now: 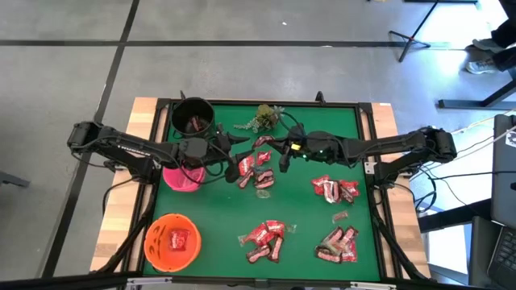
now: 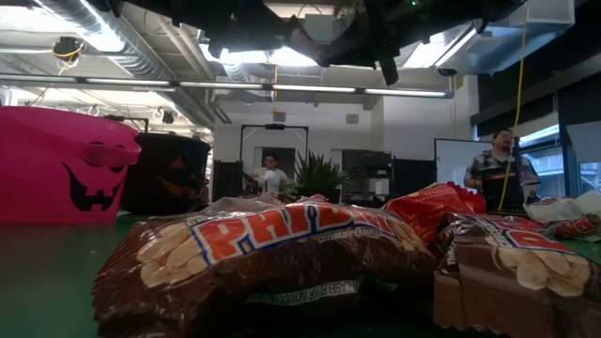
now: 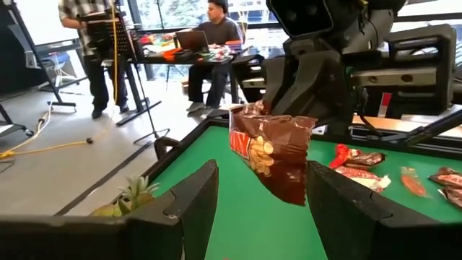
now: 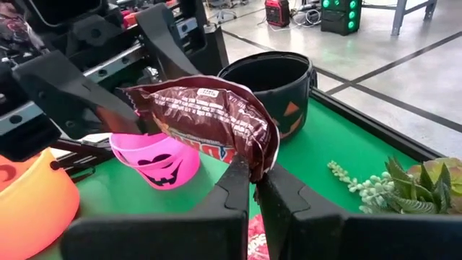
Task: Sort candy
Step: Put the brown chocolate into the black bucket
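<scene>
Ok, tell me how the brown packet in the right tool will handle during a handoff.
The brown packet, pinched at one edge by the right tool, looks crinkled and puffy, so it is probably floppy and light. Its glossy wrapper may be slippery. Hanging free between the open fingers of the left tool, it could swing or twist when gripped.

Bright overhead lighting; foreground perhaps blurred.

Glossy crinkled foil candy wrapper point(image 4: 209, 119), smooth shiny plastic pink bowl point(image 4: 160, 162), matt green felt-like counter point(image 1: 306, 213), pale wood edge.
</scene>
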You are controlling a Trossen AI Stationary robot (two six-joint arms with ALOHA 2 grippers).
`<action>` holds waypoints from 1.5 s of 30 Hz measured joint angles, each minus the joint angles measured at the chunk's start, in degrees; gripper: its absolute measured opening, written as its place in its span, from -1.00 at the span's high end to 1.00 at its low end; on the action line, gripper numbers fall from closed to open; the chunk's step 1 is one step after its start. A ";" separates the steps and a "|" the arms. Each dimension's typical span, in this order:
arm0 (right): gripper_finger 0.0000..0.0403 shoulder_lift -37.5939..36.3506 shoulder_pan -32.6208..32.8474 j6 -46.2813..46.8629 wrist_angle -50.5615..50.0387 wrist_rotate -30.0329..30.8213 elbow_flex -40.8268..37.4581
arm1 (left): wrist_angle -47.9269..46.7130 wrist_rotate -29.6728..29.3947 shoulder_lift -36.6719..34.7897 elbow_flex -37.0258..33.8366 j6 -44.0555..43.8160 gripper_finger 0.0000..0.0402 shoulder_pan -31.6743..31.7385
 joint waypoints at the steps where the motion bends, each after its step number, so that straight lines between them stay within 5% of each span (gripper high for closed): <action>1: 0.94 0.00 0.00 0.02 0.36 -0.21 0.00 | -0.11 -0.03 0.00 0.00 0.01 0.03 0.00; 15: 0.94 0.00 0.39 -0.11 2.57 -2.48 0.00 | -0.23 -0.01 0.00 0.00 0.04 0.09 0.00; 21: 0.94 0.00 0.39 -0.13 2.59 -2.50 0.00 | -0.23 -0.01 0.00 0.00 1.25 0.39 0.00; 27: 0.94 0.00 0.35 -0.32 3.52 -3.44 -0.04 | -0.23 0.54 0.00 0.00 2.78 0.89 -0.04; 32: 0.92 -0.02 0.35 -2.93 4.04 -3.65 -0.04 | -0.25 0.20 0.00 0.00 3.05 0.99 -0.04; 36: 0.69 -0.07 0.59 -5.85 4.23 -4.57 -0.04 | -0.29 0.01 0.00 0.00 3.07 1.00 -0.07; 45: -0.22 -0.17 0.68 -6.60 3.69 -4.93 -0.04 | -4.74 -4.56 -2.19 0.00 4.09 1.00 0.00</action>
